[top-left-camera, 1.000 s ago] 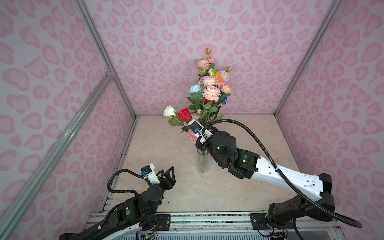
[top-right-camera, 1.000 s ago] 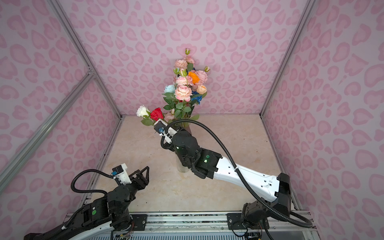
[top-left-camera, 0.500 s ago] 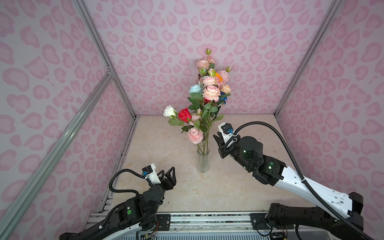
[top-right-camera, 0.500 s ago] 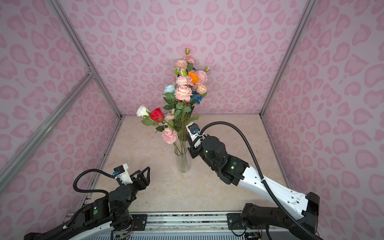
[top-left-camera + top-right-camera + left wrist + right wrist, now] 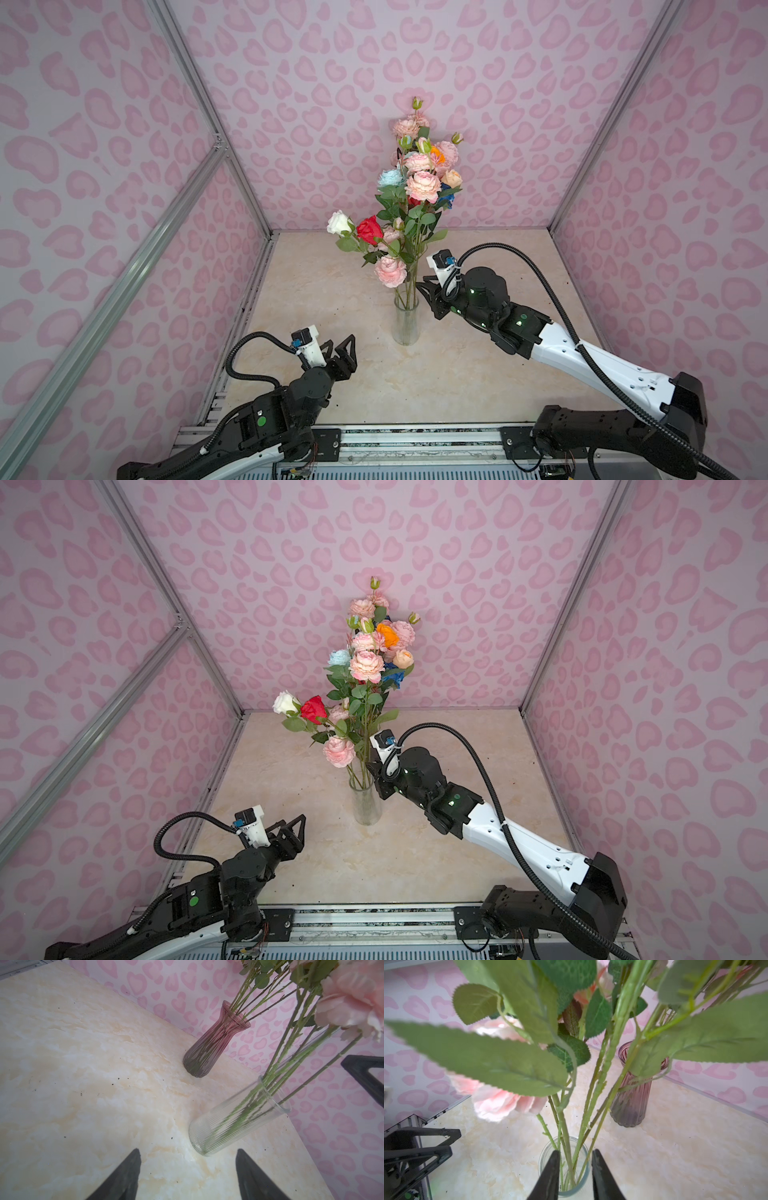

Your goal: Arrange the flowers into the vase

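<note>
Behind the clear vase (image 5: pixel 406 324), flowers (image 5: pixel 422 187) hide a purple vase (image 5: pixel 216 1043) (both top views).

The clear vase (image 5: pixel 239 1122) is glossy, finely ribbed glass. The purple vase (image 5: pixel 214 1043) is tinted glass with broader ribs. The surface (image 5: pixel 324 291) looks like polished cream marble, smooth and speckled with dark crumbs. The flowers (image 5: pixel 422 187) look like soft matt cloth, with veined leaves (image 5: pixel 488 1059). The left hand (image 5: pixel 187 1152) has matt black, faintly grainy plastic fingers (image 5: pixel 124 1178). The frame bars (image 5: pixel 124 282) are brushed metal.
</note>
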`<state>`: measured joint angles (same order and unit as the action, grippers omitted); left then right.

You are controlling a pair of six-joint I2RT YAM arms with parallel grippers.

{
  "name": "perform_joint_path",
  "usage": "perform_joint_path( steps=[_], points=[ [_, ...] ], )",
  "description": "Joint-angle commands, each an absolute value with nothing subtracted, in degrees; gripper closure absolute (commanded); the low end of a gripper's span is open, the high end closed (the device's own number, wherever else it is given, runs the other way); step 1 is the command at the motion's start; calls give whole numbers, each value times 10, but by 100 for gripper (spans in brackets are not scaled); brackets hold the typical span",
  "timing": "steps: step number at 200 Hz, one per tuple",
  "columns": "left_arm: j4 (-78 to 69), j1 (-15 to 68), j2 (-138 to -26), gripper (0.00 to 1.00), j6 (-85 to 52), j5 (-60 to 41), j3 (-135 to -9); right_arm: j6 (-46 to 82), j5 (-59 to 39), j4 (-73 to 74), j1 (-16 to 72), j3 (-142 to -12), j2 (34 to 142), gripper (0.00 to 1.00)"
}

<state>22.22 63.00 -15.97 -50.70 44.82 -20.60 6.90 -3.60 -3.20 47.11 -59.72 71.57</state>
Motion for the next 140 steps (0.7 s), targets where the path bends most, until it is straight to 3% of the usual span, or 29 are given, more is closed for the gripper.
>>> perform_joint_path(
  steps=[1,73,140],
  points=[
    [208,630,-160,26,-502,451,-212,68,-40,-8,471,-600,727,72],
    [209,630,-163,26,-503,454,-213,65,-52,9,463,-615,757,74],
    [211,630,-161,26,-505,458,-211,71,-64,19,462,-623,772,83]
  ],
)
